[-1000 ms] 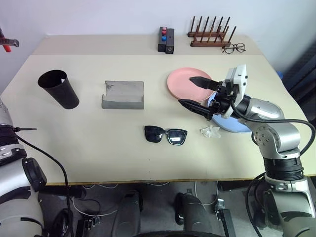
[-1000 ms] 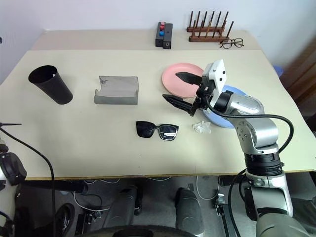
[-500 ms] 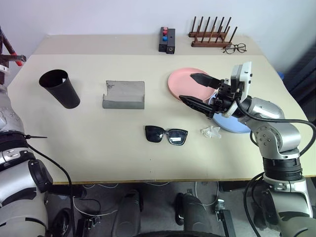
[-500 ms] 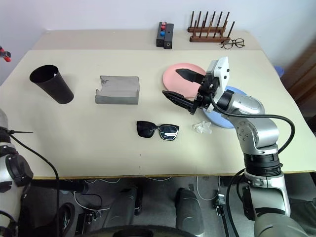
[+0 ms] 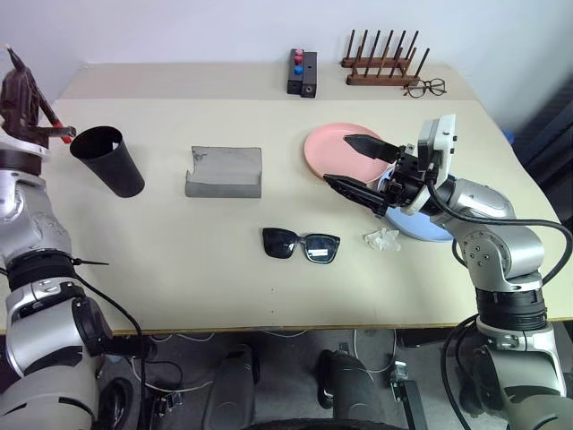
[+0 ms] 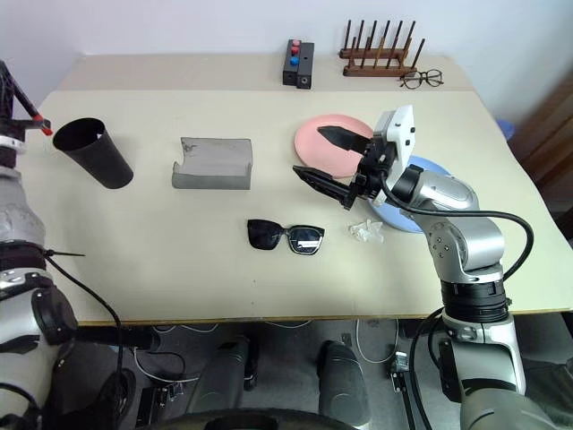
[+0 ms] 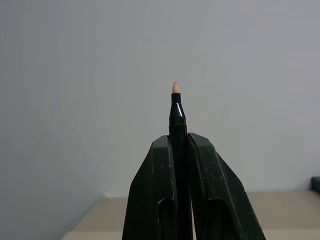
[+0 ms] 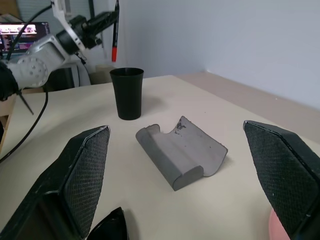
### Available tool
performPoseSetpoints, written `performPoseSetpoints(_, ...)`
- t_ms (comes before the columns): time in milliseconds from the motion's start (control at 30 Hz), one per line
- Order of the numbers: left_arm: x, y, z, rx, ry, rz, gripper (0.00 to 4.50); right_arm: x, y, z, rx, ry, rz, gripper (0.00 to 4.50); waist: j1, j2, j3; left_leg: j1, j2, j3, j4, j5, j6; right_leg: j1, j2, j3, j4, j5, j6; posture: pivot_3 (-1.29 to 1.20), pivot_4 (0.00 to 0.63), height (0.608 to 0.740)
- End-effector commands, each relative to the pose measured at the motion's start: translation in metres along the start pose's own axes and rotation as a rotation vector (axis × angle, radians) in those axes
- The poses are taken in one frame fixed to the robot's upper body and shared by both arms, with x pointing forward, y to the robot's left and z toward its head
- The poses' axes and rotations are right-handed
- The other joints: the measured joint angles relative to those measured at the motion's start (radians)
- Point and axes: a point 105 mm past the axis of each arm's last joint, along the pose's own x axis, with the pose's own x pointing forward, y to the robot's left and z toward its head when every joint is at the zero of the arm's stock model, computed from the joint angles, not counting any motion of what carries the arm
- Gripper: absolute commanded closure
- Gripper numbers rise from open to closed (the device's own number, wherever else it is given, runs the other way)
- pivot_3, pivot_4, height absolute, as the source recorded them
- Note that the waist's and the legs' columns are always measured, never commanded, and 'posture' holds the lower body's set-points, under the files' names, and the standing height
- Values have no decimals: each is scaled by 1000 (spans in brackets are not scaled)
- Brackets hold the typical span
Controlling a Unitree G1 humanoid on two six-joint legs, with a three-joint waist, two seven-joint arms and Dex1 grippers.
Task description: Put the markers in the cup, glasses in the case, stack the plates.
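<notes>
Head view, left eye: beige table. Black cup at the left end, upright. Left gripper raised just left of the cup, pressed together on a marker whose red end shows beside the rim. Grey glasses case lies open right of the cup. Black sunglasses in front of it, near the table's middle. Pink plate and light blue plate at the right, overlapping; right gripper hangs over them, fingers spread wide, empty.

Left wrist view: two fingers pinch the marker, its pale tip above them.

Right wrist view: cup and case on the table; marker held upright above the cup, red end down.
</notes>
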Motion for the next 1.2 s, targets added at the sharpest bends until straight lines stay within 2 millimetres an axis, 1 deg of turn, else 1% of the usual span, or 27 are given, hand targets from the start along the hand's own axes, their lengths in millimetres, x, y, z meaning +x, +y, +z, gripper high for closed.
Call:
performPoseSetpoints(33,-4,6,5,-16,-40,20,4479,0,3,14,-49,-38,9,122,0,0,0,0,0,0,0,0,0,0,0,0,0,0,0,0,150,740)
performPoseSetpoints(167,-9,-1,-5,-22,-12,-1,4479,-1,2,14,-52,-35,6,122,1,0,0,0,0,0,0,0,0,0,0,0,0,0,0,0,150,740)
performPoseSetpoints(433,-19,-4,-21,-16,38,0,4479,-2,2,13,-54,-31,-3,122,0,0,0,0,0,0,0,0,0,0,0,0,0,0,0,0,150,740)
performPoseSetpoints(633,-20,-7,-25,-2,54,0,4479,-2,1,13,-58,-30,-7,122,0,0,0,0,0,0,0,0,0,0,0,0,0,0,0,0,150,740)
performPoseSetpoints(900,-18,-8,-23,4,45,1,4479,-1,1,13,-60,-29,-11,122,0,0,0,0,0,0,0,0,0,0,0,0,0,0,0,0,150,740)
performPoseSetpoints(967,-18,-8,-24,-2,51,1,3652,-1,1,13,-63,-28,-12,122,0,0,0,0,0,0,0,0,0,0,0,0,0,0,0,0,150,740)
performPoseSetpoints(1000,-18,-8,-25,-1,52,-1,3321,-1,1,13,-64,-28,-13,122,0,0,0,0,0,0,0,0,0,0,0,0,0,0,0,0,150,740)
performPoseSetpoints(1067,-18,-9,-24,1,51,-2,2351,-1,1,13,-65,-28,-14,122,0,0,0,0,0,0,0,0,0,0,0,0,0,0,0,0,150,740)
performPoseSetpoints(1200,-17,-9,-22,3,44,-9,275,-1,2,14,-69,-27,-12,122,0,0,0,0,0,0,0,0,0,0,0,0,0,0,0,0,150,740)
